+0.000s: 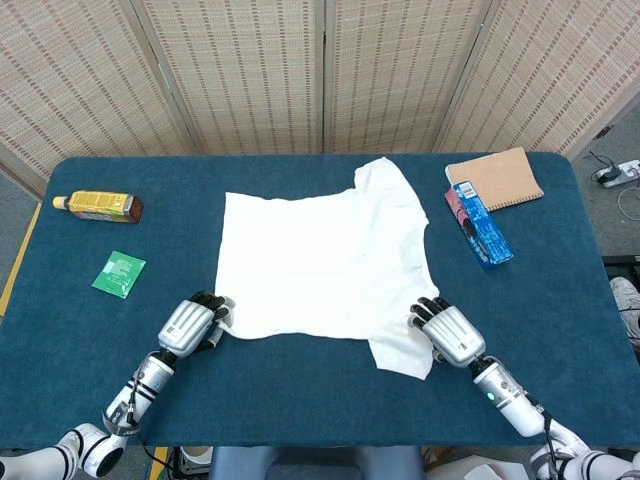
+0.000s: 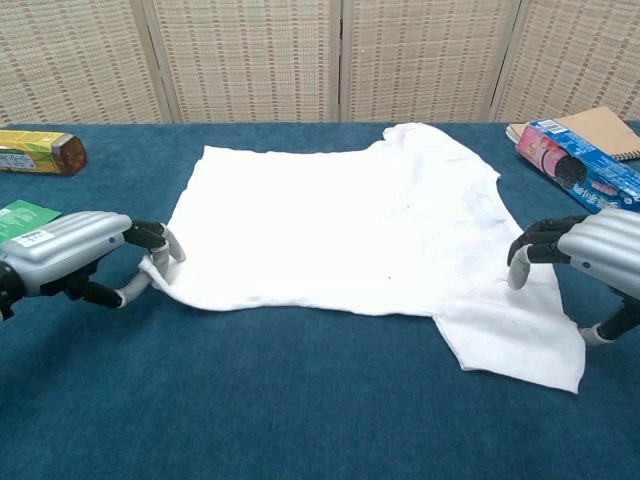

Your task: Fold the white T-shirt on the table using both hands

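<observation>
The white T-shirt (image 1: 320,270) (image 2: 370,230) lies spread flat on the blue table (image 1: 300,400), with one sleeve at the near right and the other at the far middle. My left hand (image 1: 190,325) (image 2: 75,255) is at the shirt's near-left corner and pinches that corner between thumb and fingers. My right hand (image 1: 450,335) (image 2: 590,255) hovers over the outer edge of the near-right sleeve. Its fingers curve down onto the cloth and the thumb stands apart at the sleeve's edge, with no cloth gripped.
A yellow bottle (image 1: 98,206) (image 2: 35,152) lies at the far left, with a green packet (image 1: 119,273) (image 2: 20,218) nearer. A brown notebook (image 1: 495,178) (image 2: 600,128) and a blue snack box (image 1: 480,224) (image 2: 575,165) sit at the far right. A woven screen stands behind.
</observation>
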Tool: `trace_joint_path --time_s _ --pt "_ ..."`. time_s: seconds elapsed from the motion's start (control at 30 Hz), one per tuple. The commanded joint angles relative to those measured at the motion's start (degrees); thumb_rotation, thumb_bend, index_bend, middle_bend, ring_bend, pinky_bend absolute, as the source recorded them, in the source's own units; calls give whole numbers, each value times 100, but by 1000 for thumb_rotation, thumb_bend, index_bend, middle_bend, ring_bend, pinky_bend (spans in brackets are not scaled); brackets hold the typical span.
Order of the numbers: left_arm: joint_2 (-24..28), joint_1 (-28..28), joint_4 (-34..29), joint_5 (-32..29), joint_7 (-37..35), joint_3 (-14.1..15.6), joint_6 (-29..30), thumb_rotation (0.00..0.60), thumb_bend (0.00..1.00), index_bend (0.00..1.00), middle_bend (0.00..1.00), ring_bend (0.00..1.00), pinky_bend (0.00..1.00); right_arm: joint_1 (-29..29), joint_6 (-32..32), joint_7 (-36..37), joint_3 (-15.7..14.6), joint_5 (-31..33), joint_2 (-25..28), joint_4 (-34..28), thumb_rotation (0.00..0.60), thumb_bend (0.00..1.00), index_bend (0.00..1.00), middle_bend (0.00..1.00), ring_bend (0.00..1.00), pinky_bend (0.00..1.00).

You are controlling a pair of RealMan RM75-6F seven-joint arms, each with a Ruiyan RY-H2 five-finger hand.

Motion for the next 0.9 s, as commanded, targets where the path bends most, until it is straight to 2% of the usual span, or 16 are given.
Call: trace_joint_path --time_s 0.03,0.17,0.3,0.53,0.67,0.9 --pt "-3 6 11 -3 -21 -1 10 600 593 734 301 304 212 27 8 52 -25 13 -47 71 600 68 387 279 177 276" --pt "-13 6 47 -17 -66 -13 11 600 593 734 301 304 212 65 102 165 -27 2 -180 265 600 129 392 279 177 276" --pt "-9 19 67 -27 -115 -15 26 600 593 735 301 304 212 95 266 313 -38 -42 -325 504 600 217 439 292 177 276" --pt "-18 38 109 -70 -251 -21 5 600 594 740 302 306 212 138 351 488 -135 -93 -440 724 600 369 604 371 207 276" --pt "-30 35 132 -76 -323 -8 -31 600 594 743 307 307 212 151 325 482 -182 -74 -466 760 600 420 683 414 237 276" --pt "-12 31 162 -126 -530 -67 -30 600 594 751 370 345 212 208 476 587 -180 -109 -477 671 600 473 751 460 273 276"
